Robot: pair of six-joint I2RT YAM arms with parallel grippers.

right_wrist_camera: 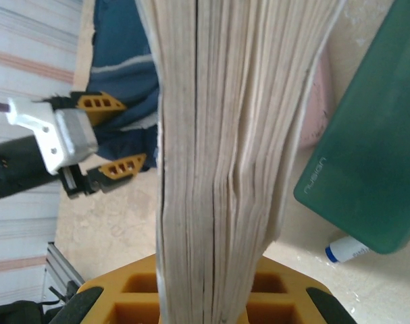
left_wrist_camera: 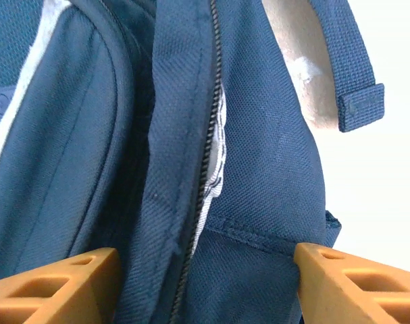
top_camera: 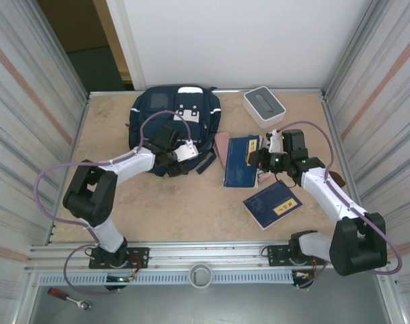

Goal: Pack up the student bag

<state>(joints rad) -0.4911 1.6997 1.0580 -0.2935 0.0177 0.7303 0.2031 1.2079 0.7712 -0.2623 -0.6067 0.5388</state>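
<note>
- Bag (top_camera: 174,118) lay flat at the far left of the table (top_camera: 191,209). Its zip (left_wrist_camera: 208,162) was partly parted and showed a sliver of pale lining.
- Left fingers (left_wrist_camera: 56,287) were spread, one on each side of the zip fold at the bag's near edge. Whether they touched the cloth could not be told.
- Right fingers (right_wrist_camera: 117,297) pinched a book (right_wrist_camera: 218,135) by its edge, pages showing, to the right of the bag and apart from it.
- A second book (top_camera: 272,204) lay nearer the arms, and a white box (top_camera: 264,106) sat at the far right. A green case (right_wrist_camera: 367,148) lay beside the held book.
- Step in hand, as I judged it: opening the bag's mouth so the held book could go in.
- The next move would call for the left fingers to close on one lip of the zip and lift it wide. The right arm would then carry the book across, edge first, into the gap.
- Risk: the opening looked narrow, so the book might catch on the zip.
</note>
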